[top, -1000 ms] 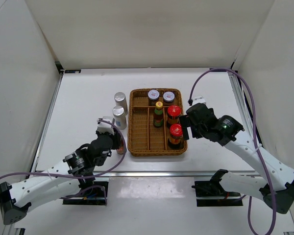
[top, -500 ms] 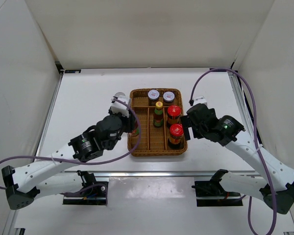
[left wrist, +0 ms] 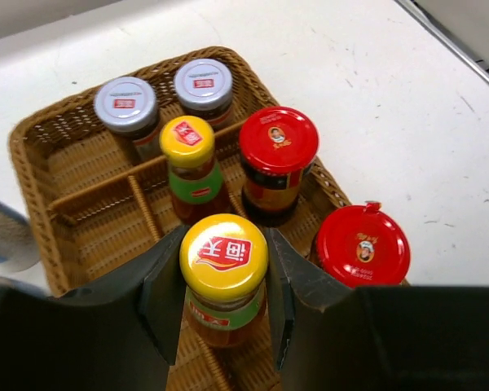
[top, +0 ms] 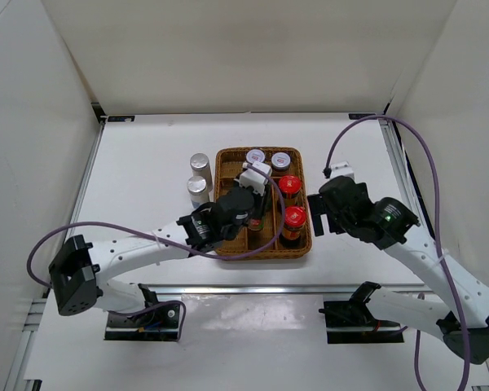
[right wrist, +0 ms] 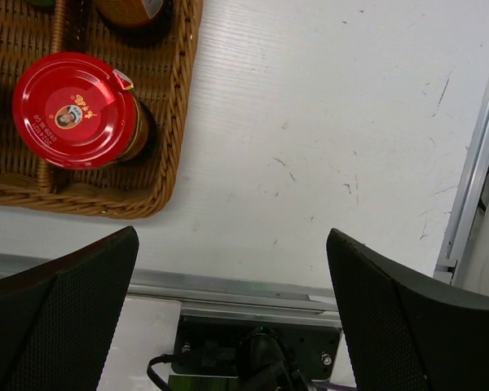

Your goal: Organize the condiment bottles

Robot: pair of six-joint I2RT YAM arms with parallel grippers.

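Observation:
My left gripper (left wrist: 224,287) is shut on a yellow-capped bottle (left wrist: 224,254) with a green and red label, holding it by the neck over the middle of the wicker tray (left wrist: 33,175). In the top view the left gripper (top: 259,218) is over the tray (top: 222,244). Inside stand a second yellow-capped bottle (left wrist: 187,142), two grey-lidded jars (left wrist: 126,104) (left wrist: 204,83) and two red-lidded jars (left wrist: 279,140) (left wrist: 363,244). Two silver-capped shakers (top: 200,163) (top: 198,189) stand on the table left of the tray. My right gripper (right wrist: 232,236) is open and empty beside the tray's right side (top: 316,212).
White walls enclose the table on three sides. A metal rail (right wrist: 253,289) runs along the table's near edge, just below the right gripper. The tray's left compartments (left wrist: 90,236) hold nothing.
My left arm has carried the yellow-capped bottle rightward from the table left of the tray to over the tray's middle. My right gripper has drawn back slightly to the right.

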